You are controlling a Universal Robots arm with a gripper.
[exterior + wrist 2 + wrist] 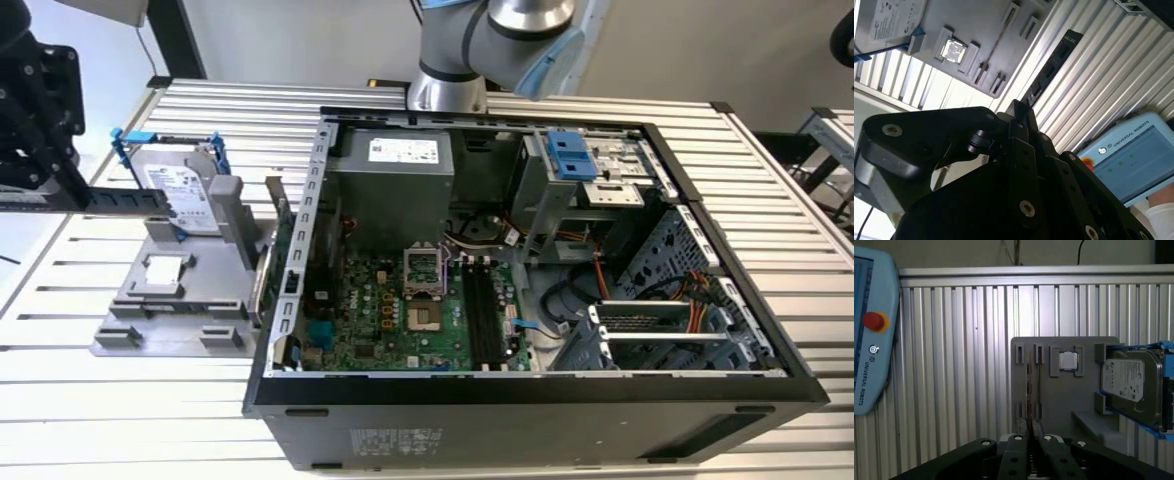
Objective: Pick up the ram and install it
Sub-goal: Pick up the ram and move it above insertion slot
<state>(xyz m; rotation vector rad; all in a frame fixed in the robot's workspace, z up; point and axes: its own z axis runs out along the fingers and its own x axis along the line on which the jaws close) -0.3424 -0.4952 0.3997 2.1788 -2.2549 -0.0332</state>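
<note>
Ram (1054, 65): picked up, clamped in my gripper (1031, 442). Outstanding: seating in motherboard slots (487, 312), which I judge vacant.

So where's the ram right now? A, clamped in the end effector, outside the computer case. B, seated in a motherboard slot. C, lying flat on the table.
A: the end effector is shut on the ram, which juts out from it above the ribbed table, away from the computer case.
</note>
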